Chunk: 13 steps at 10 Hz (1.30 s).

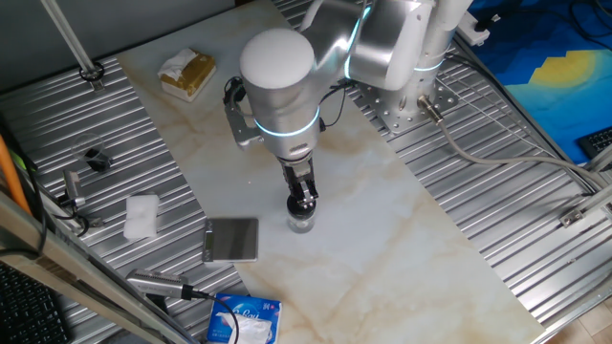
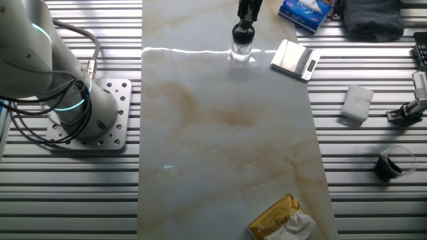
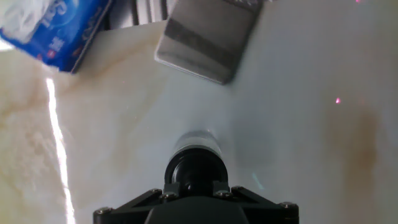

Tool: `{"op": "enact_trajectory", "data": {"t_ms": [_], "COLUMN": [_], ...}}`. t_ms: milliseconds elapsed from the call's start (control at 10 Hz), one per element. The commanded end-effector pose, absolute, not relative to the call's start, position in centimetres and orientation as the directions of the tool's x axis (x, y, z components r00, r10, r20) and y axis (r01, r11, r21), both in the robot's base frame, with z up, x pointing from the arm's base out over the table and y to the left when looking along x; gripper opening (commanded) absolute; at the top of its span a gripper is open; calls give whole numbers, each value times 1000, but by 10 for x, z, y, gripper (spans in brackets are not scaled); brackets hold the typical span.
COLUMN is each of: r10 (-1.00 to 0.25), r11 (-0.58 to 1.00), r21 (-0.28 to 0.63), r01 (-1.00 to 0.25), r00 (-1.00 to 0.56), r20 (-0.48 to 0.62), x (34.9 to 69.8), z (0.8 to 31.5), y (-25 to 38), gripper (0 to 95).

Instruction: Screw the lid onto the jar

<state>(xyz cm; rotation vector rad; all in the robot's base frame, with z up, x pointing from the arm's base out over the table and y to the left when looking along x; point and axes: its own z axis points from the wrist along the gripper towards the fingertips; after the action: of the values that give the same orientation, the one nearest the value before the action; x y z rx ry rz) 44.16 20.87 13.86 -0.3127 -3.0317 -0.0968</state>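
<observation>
Gripper (image 1: 303, 198) pinching the lid (image 1: 303, 203) on top of the jar (image 1: 302, 223).

The jar stands on the marble table (image 1: 382, 220) at lower centre of one fixed view, near the top edge in the other (glass body showing below the black cap). A grey scale (image 1: 232, 239) lies just left of it; a blue tissue pack (image 1: 245, 319) sits lower left.
</observation>
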Motion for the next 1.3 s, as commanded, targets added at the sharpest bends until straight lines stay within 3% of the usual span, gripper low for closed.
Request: {"op": "enact_trajectory", "data": {"t_ms": [100, 600, 700, 900, 1000, 1300], "r10": [244, 168, 127, 61, 37, -141], "r11": [967, 984, 990, 998, 999, 990], "r21": [54, 44, 45, 29, 29, -5], "r01": [250, 173, 132, 64, 40, -142], "r00": [-964, -980, -987, -994, -995, -986], "r20": [110, 106, 100, 94, 93, 86], "x": [442, 442, 442, 442, 442, 441], "z": [138, 138, 138, 138, 138, 138], "y": [209, 209, 209, 209, 209, 209], "gripper": [0, 0, 190, 190, 380, 380]}}
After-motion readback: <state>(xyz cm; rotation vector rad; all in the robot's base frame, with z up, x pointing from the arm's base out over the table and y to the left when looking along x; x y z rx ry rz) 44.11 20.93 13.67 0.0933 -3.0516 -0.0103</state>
